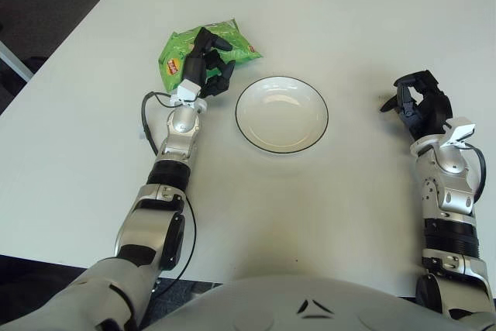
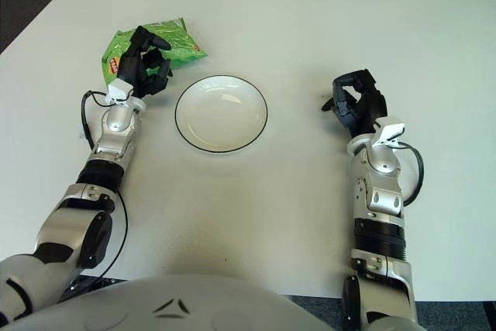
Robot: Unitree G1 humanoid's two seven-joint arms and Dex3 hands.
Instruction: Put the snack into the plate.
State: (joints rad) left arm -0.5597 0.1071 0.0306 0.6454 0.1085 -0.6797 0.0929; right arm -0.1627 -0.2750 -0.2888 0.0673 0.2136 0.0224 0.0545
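Left eye view: green snack bag [image 1: 203, 49] on white surface [image 1: 325, 191], left of plate [image 1: 281, 114]; red-yellow logo on bag, writing unreadable. Left hand [image 1: 205, 67] over bag, fingers [image 1: 219, 43] curled on it. Dark floor beyond surface edge.

Right eye view: right hand [image 2: 358, 104] well right of plate, fingers curled, holding nothing. Plate white, dark rim, nothing in it.

Your left hand [image 1: 208, 63] sits over the green snack bag [image 1: 203, 49] at ten o'clock from the empty plate [image 1: 281, 114], while your right hand [image 1: 418, 102] shows at three o'clock.
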